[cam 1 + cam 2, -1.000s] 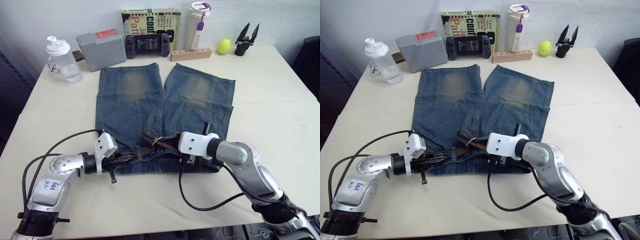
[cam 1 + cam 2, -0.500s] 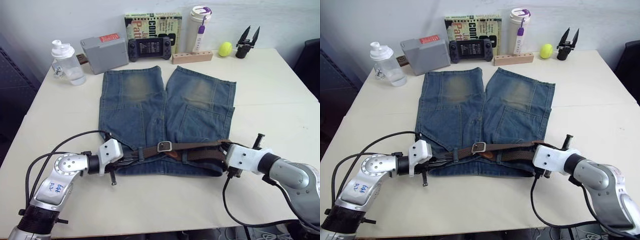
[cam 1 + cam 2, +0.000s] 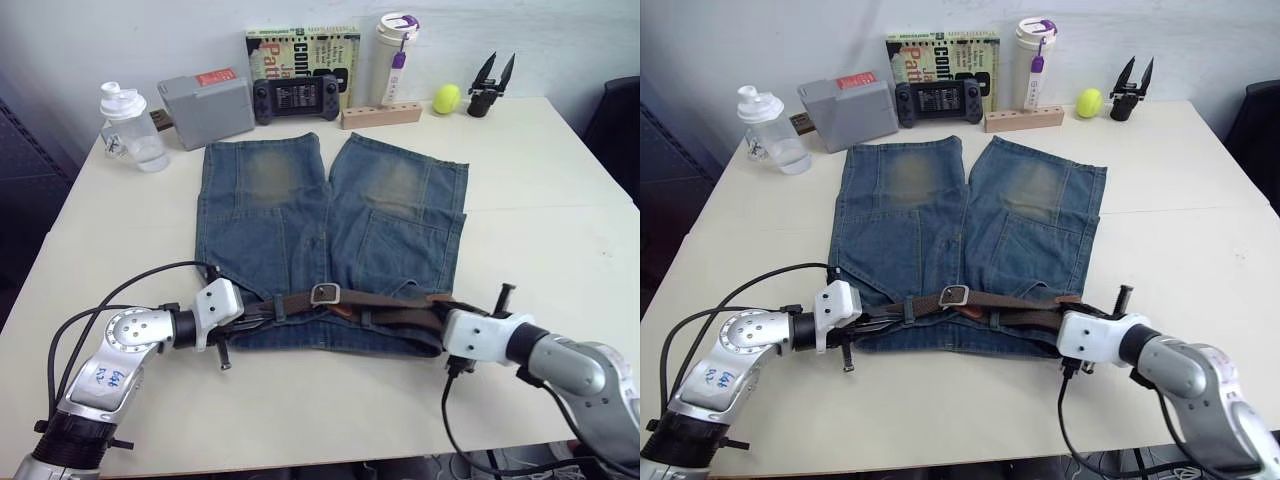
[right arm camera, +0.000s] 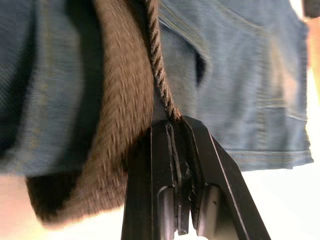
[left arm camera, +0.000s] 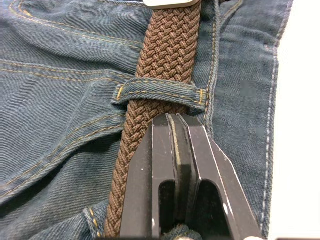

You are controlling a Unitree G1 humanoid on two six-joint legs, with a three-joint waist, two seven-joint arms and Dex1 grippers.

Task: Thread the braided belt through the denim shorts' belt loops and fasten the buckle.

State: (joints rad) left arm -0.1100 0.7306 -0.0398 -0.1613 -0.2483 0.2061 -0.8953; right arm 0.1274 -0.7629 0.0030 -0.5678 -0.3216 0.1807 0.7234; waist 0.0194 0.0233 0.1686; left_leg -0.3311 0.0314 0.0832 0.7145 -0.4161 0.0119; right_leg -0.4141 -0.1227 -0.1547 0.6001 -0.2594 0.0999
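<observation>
**Belt laid across the waistband of the shorts**

The denim shorts lie flat on the table, legs pointing away, each leg with a pale yellowish faded patch, waistband at the near edge. The braided belt, brown and woven, runs along the waistband from side to side. It passes under a belt loop near the left end. The silver buckle sits near the middle of the waistband.

Close view of the braided belt running from top centre toward lower left over the denim shorts, passing under a belt loop. The left claw, fingers pressed together, touches the loop. Pale tabletop at right.
</observation>
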